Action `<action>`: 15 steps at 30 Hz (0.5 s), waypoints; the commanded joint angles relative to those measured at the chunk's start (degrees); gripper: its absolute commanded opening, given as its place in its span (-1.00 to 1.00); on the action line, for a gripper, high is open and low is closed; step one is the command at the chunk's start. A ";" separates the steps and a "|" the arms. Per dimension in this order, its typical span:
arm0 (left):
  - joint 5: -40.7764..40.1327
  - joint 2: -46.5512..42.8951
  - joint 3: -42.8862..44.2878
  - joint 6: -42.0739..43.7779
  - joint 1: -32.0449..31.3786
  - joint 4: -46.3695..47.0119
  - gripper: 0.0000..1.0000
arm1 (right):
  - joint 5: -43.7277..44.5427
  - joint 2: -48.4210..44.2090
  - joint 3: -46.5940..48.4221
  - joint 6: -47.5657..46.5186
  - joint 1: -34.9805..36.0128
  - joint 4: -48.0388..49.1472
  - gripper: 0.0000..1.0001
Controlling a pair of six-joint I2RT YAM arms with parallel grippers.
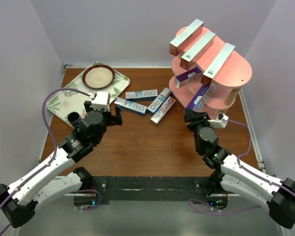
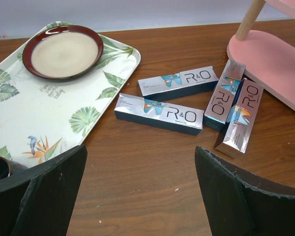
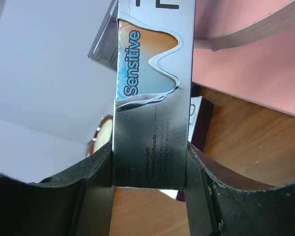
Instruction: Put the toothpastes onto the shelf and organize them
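The pink shelf (image 1: 221, 73) stands at the back right. Three red and silver toothpastes (image 1: 199, 49) lie across its top tier, and a purple one (image 1: 189, 76) lies on the middle tier. My right gripper (image 1: 193, 113) is shut on a purple and silver "Sensitive" toothpaste (image 3: 152, 98), held tilted up against the shelf's lower tiers (image 3: 255, 73). Several silver and blue R&O toothpastes (image 1: 147, 102) lie loose on the table; the left wrist view shows them (image 2: 160, 113) ahead of my left gripper (image 2: 142, 196). That gripper is open and empty above bare wood.
A leaf-patterned tray (image 1: 71, 101) at the back left holds a red-rimmed plate (image 1: 99, 76) and a dark cup (image 1: 73, 118). The shelf's bottom board (image 2: 273, 61) reaches close to the loose boxes. White walls enclose the table.
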 commanded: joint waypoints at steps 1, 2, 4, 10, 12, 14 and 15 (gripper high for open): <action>-0.67 -0.91 -0.19 -0.41 0.32 2.14 0.93 | -3.76 2.49 3.21 9.75 -4.43 10.91 -0.49; -0.67 -1.00 -0.19 -0.41 0.32 2.14 0.93 | -4.38 3.71 3.47 12.02 -5.23 11.70 -0.49; -0.67 -1.09 -0.19 -0.41 0.32 2.14 0.93 | -6.56 4.95 4.17 14.49 -7.59 12.15 -0.49; -0.23 -1.35 -0.19 -0.41 0.32 2.23 0.93 | -10.62 11.19 5.06 23.37 -12.44 16.72 -0.49; -0.23 -1.26 -0.19 -0.41 0.32 2.14 0.93 | -11.59 13.46 5.49 25.40 -13.14 17.59 -0.48; -0.14 -1.26 -0.19 -0.41 0.32 2.31 0.93 | -12.64 14.96 6.37 26.28 -13.85 18.82 -0.47; -0.05 -1.26 -0.19 -0.41 0.32 2.23 0.93 | -12.90 16.36 6.55 26.63 -14.02 19.18 -0.46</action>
